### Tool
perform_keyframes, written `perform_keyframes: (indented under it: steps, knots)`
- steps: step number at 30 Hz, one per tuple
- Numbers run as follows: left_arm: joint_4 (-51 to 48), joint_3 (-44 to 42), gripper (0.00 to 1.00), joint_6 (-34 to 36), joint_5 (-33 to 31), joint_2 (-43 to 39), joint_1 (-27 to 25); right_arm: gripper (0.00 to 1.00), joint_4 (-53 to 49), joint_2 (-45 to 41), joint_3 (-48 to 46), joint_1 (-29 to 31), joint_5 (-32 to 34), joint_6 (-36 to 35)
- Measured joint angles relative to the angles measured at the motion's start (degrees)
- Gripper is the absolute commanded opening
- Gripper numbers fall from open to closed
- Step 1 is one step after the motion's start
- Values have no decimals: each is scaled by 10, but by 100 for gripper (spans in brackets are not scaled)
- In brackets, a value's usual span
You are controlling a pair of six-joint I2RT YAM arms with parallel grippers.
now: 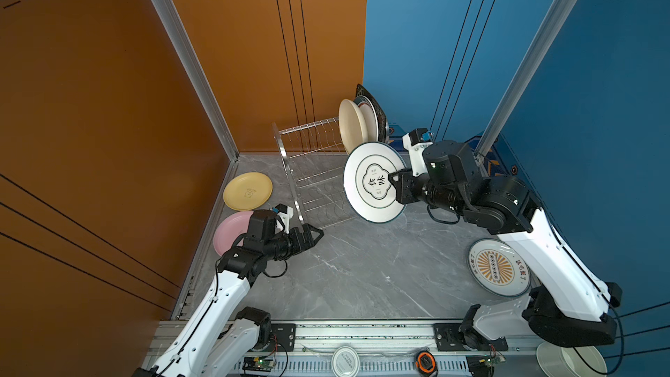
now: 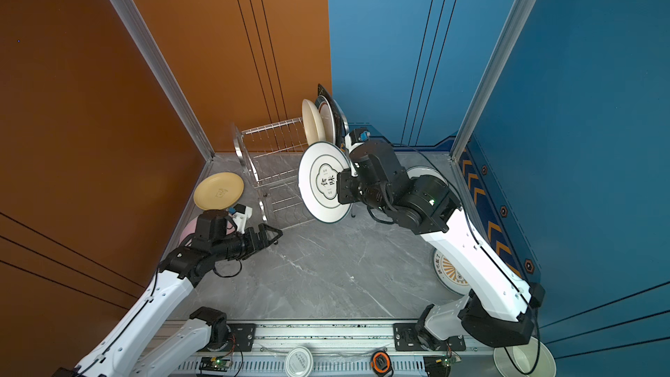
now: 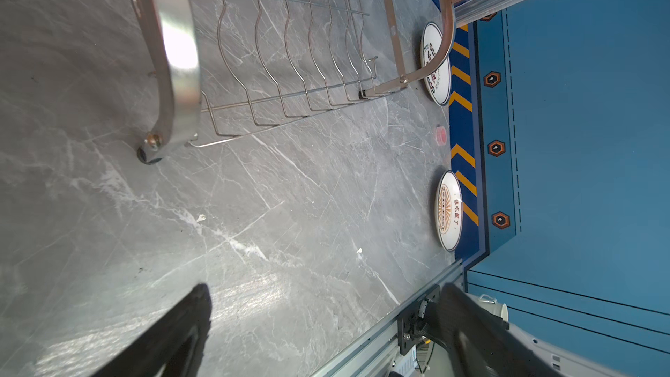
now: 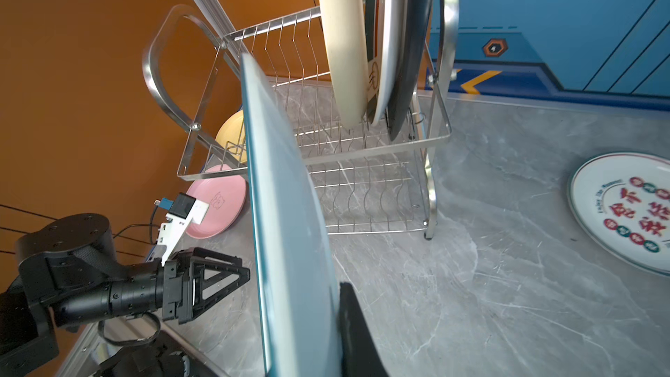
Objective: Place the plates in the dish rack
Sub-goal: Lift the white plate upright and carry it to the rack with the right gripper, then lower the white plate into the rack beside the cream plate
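Left fingers [image 1: 316,233] spread wide — right fingers [image 1: 395,177] clamped tight.

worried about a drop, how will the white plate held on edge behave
Likely stiff: the white plate shows no bend though the right end effector pinches only one edge. Its glossy face looks slippery, so it could pivot or slip.

Grey marble tabletop [image 1: 362,277] with dish rack [image 3: 177,48], yellow plate [image 1: 247,191], pink plate [image 1: 230,230], sunburst plate [image 1: 495,266], red-character plate [image 4: 631,208].
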Motion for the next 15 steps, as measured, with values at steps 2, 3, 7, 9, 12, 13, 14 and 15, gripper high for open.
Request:
perform_keyframes:
  steps: [2,3,7,9,12,13,14,15]
  knots:
    - [-2,0,98,2,-6,2,-5,0,-5,38,56,24,49,-19]
    - [-3,0,98,2,-9,3,-7,0,-7,57,81,33,70,-28]
    - [-4,0,98,6,-19,4,-18,0,6,128,165,64,153,-74]
    - [-4,0,98,7,-21,4,-22,0,28,151,182,72,187,-99]
    - [-8,0,98,6,-28,4,-26,0,74,178,190,73,231,-138]
    - [-9,0,98,6,-29,4,-26,0,92,185,190,73,244,-151]
    - [-10,0,98,6,-31,4,-26,0,110,192,191,73,257,-165]
    - [-10,0,98,6,-32,4,-26,0,128,199,191,73,266,-177]
